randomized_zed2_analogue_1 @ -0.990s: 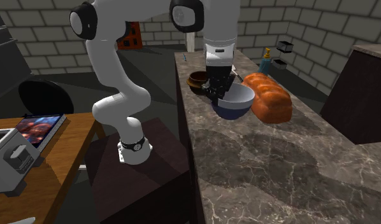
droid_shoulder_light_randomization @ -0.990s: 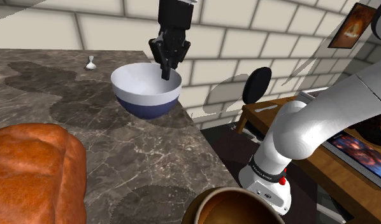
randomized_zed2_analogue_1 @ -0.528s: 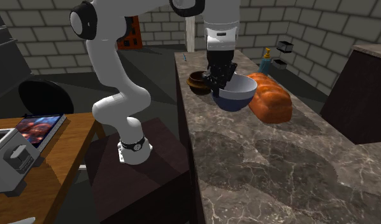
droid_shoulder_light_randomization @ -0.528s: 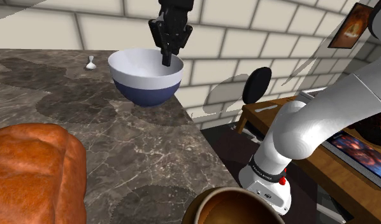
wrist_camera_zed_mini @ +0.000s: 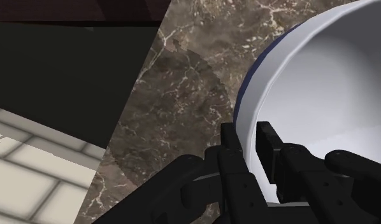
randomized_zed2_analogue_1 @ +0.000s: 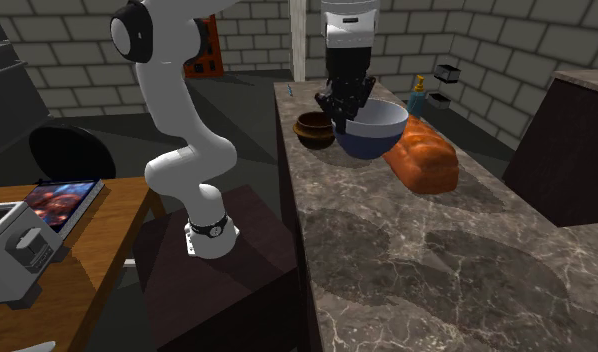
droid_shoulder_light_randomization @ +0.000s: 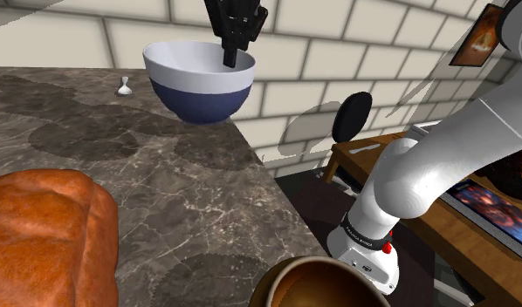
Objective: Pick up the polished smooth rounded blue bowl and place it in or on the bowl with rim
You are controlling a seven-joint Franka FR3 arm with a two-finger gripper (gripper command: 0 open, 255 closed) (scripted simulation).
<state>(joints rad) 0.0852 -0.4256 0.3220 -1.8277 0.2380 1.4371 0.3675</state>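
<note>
Shoulder view: the black pincer [droid_shoulder_light_randomization: 232,54] grips the rim of the glossy, rounded blue bowl with white interior [droid_shoulder_light_randomization: 198,87], held clear of the dark marbled table [droid_shoulder_light_randomization: 163,201]. Second exterior view: the brown rimmed bowl [randomized_zed2_analogue_1: 312,130] stands near. Wrist view: rim pinch; the bowl is probably rigid and slippery.

Black hand [wrist_camera_zed_mini: 250,137] tight on the rim of the blue bowl [wrist_camera_zed_mini: 323,76], marbled counter [wrist_camera_zed_mini: 183,95] below.

You are looking at views in which no text, label, brand, number or sign is showing clearly enough to read.
</note>
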